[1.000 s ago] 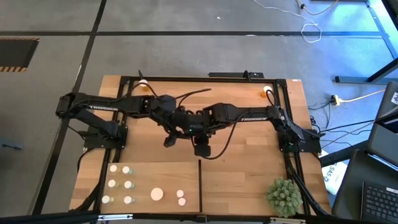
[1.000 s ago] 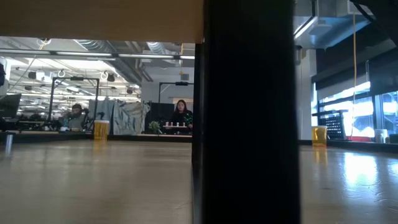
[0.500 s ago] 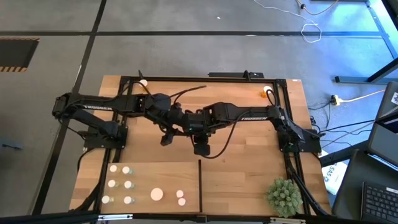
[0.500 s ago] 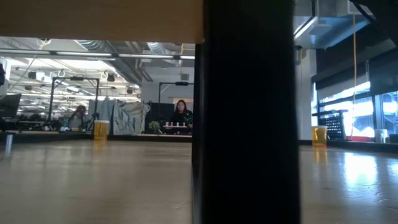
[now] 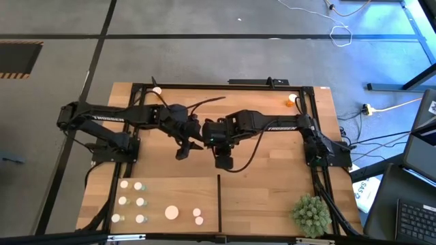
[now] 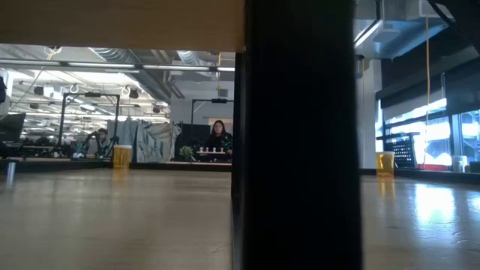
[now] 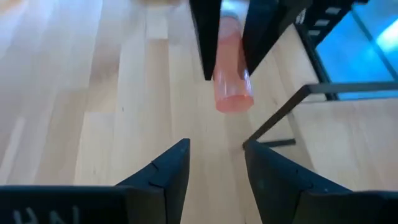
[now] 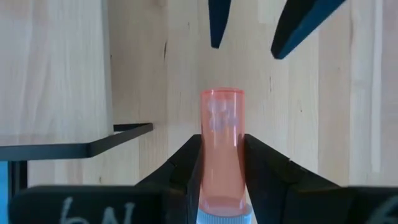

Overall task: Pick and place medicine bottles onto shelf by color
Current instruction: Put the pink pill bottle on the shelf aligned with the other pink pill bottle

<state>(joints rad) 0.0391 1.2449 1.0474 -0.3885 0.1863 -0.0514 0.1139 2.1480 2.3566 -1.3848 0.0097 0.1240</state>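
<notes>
I've got both arms meeting mid-desk (image 5: 272, 163). Low view partly blocked by a dark upright. Shelf (image 5: 266, 204) bottles (image 5: 139, 202) sit left of the divider; colours hard to read. Right end effector (image 8: 222, 163) clamps an orange bottle (image 8: 221, 134), cap cut off. Left end effector (image 7: 214, 165) empty, fingers apart, facing it.

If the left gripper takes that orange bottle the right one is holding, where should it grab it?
Probably the bare bottom half of the orange bottle. The right gripper clamps it near the cap end, leaving the base end pointing at the open, empty left gripper. Approaching straight on, fingers either side of the round body, looks best.
</notes>
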